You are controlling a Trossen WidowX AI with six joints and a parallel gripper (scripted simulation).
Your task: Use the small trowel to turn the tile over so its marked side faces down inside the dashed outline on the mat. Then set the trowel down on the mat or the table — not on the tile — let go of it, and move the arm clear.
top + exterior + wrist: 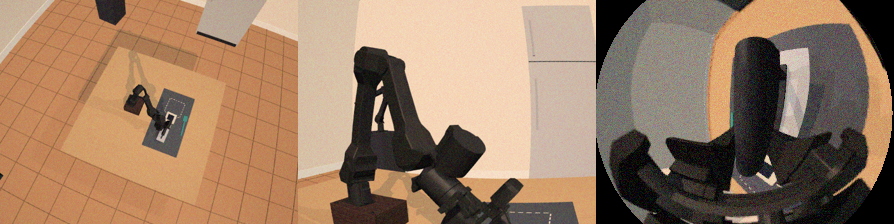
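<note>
My gripper (167,126) (749,127) is shut on the small trowel's thick black handle (756,90), over the dark mat (172,150) (565,210) (838,75). The trowel's pale blade (161,138) (798,80) reaches away from the tile and casts a shadow on the mat. The tile (174,119) (767,170) lies flat, white rim and dark square facing up, at the lower edge of the dashed outline (177,100) (529,212). The arm covers part of the trowel in the top view. The fingertips are hidden or out of view in the exterior view.
A teal spatula-like tool (185,118) (732,119) lies along the mat's right edge, beside the tile. The arm's base stands on a dark wooden block (137,108) (391,209) left of the mat. A tall grey fridge (227,20) (562,103) stands beyond the table.
</note>
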